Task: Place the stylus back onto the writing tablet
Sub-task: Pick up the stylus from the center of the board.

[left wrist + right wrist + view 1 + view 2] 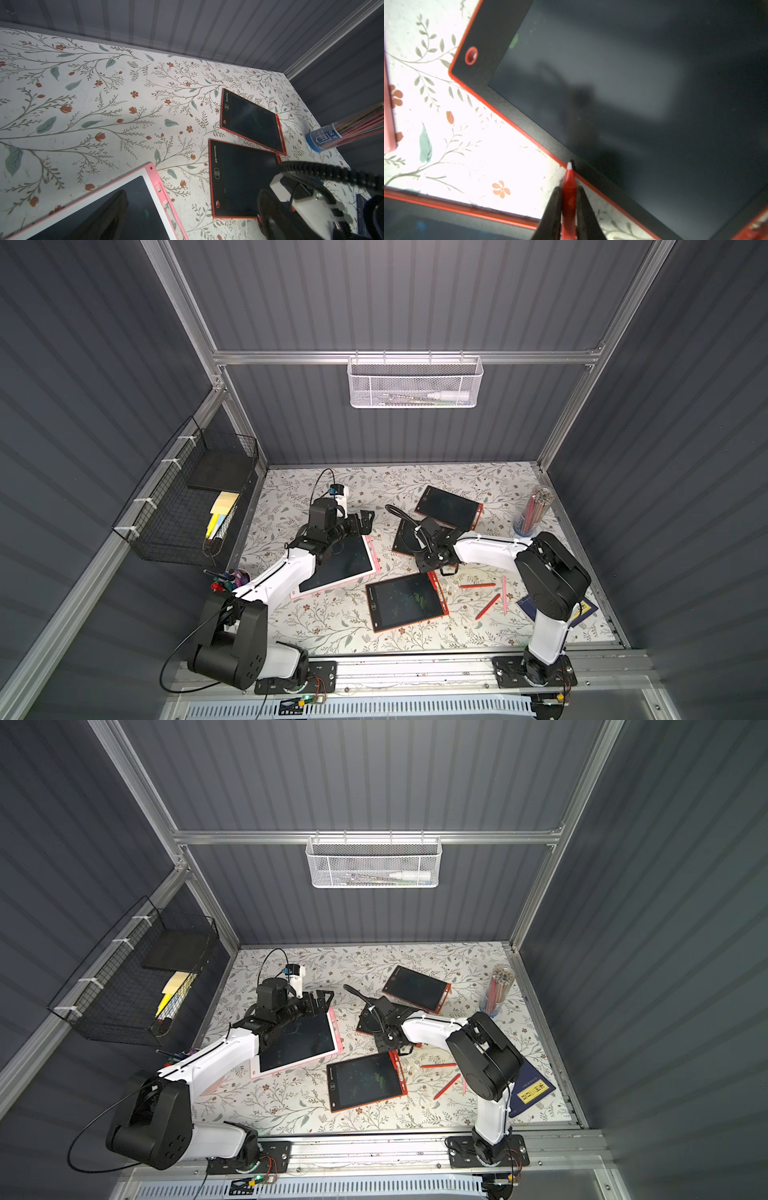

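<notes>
Top views: I counted four tablets on the floral table, one pink tablet left of centre and three orange. The near orange tablet sat lower centre. The far orange tablet was above it to the right. The middle orange tablet was half hidden under the right arm's wrist. Three loose styluses lay right of centre: first red stylus, second red stylus, pink stylus. The left gripper hung over the pink tablet's upper corner, jaws spread wide, nothing in them.

Left wrist: two orange tablets right of centre, pink tablet's corner lower left, one pencil tube at the right edge.

Right wrist: the right gripper was pinched tight on the held red stylus, bottom centre. Its white tip sat at the red rim of the middle orange tablet, which filled the upper right. I couldn't tell if it touched.
</notes>
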`<state>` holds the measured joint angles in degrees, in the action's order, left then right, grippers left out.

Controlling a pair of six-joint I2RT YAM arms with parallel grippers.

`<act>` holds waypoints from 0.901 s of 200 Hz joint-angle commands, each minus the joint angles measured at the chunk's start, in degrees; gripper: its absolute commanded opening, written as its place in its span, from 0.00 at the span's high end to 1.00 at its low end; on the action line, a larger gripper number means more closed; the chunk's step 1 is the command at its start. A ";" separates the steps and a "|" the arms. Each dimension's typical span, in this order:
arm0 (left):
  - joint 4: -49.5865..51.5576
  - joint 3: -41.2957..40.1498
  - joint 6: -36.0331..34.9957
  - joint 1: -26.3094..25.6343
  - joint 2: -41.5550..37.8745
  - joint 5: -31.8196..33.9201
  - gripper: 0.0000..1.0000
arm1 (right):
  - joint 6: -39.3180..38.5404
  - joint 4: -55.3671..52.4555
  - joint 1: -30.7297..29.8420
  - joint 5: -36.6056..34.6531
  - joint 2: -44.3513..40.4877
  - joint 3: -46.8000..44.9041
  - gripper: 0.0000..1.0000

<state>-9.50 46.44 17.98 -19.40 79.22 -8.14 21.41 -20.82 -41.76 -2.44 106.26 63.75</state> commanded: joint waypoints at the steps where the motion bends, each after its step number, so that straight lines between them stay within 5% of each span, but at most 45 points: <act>1: -0.93 -0.25 -1.72 -0.03 -0.87 -0.84 0.01 | 0.16 -0.97 -0.43 -0.67 0.79 -0.11 0.84; 130: -5.66 -0.94 -0.48 -0.20 0.93 -5.83 0.02 | 2.40 -1.83 0.71 -3.82 -6.79 -2.46 0.85; 180: -9.61 -0.54 0.46 -4.55 0.21 -7.74 0.02 | 4.85 -3.76 3.82 -5.63 -10.11 -3.81 0.86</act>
<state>-15.11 46.19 17.17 -21.89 79.40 -14.20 24.05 -22.24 -39.40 -5.93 97.97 61.04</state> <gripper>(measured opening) 0.977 0.148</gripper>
